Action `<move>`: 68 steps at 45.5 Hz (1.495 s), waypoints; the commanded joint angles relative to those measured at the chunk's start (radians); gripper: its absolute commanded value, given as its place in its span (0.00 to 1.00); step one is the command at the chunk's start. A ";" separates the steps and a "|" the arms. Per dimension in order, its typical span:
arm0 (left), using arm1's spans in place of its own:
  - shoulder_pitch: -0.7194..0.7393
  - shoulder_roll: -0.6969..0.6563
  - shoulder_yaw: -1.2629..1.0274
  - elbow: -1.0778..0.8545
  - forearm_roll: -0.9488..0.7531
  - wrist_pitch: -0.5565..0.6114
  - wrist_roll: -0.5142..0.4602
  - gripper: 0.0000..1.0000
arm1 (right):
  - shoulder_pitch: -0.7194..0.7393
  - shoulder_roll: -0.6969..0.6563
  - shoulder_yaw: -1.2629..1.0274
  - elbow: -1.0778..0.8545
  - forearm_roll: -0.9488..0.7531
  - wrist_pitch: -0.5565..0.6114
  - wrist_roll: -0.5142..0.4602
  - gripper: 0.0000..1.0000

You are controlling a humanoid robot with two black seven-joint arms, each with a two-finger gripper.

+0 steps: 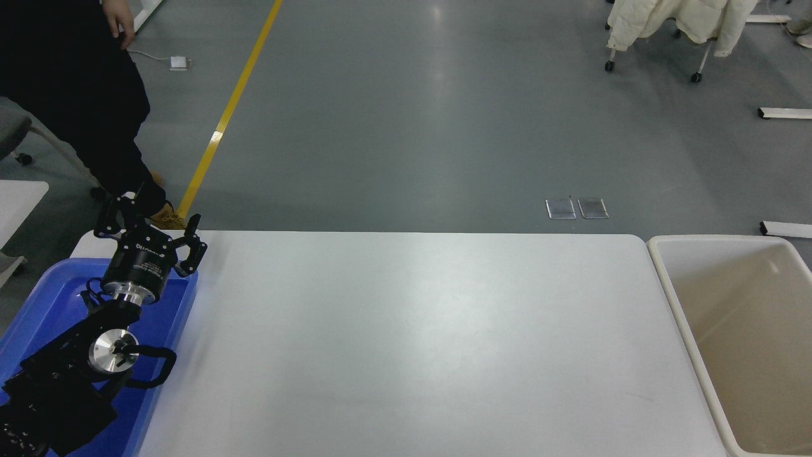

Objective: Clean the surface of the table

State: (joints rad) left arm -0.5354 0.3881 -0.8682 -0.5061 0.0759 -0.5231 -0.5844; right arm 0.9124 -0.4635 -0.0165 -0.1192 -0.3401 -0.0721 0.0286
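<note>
- Left gripper (154, 223) sits over the far-left corner of the tabletop, fingers spread wide with nothing between them. Its arm comes up from the lower-left corner.
- Directly under that arm is a blue tray (38, 304), parked along the left edge of the table.
- The table surface (412, 343) is the big white top filling the middle of the view, smooth with a bit of glare.
- Just off its right edge there's a cream bin (672, 298), and I can't see anything in the part that shows.
- Past the far-left corner, on the grey floor, a person in dark clothes (82, 95) stands beside a yellow floor line (222, 120).
- The right arm isn't visible at all.
</note>
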 commanded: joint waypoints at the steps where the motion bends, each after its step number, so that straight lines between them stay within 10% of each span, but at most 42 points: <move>1: 0.000 0.000 0.000 0.000 0.001 0.000 0.000 1.00 | -0.124 0.066 -0.010 0.024 0.023 -0.023 -0.003 0.00; 34: 0.000 0.000 0.000 0.000 0.001 0.000 0.000 1.00 | -0.224 0.144 -0.023 0.067 0.016 -0.018 -0.003 0.00; 49: 0.000 0.002 0.000 0.000 -0.001 0.000 0.000 1.00 | -0.222 0.143 -0.013 0.064 0.023 -0.037 -0.003 0.97; 68: 0.000 0.000 0.000 0.000 -0.001 0.000 0.000 1.00 | -0.213 0.132 0.016 0.154 0.023 -0.029 -0.004 0.98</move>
State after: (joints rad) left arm -0.5354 0.3884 -0.8682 -0.5061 0.0759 -0.5231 -0.5844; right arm 0.6864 -0.3200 -0.0282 -0.0107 -0.3188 -0.0984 0.0251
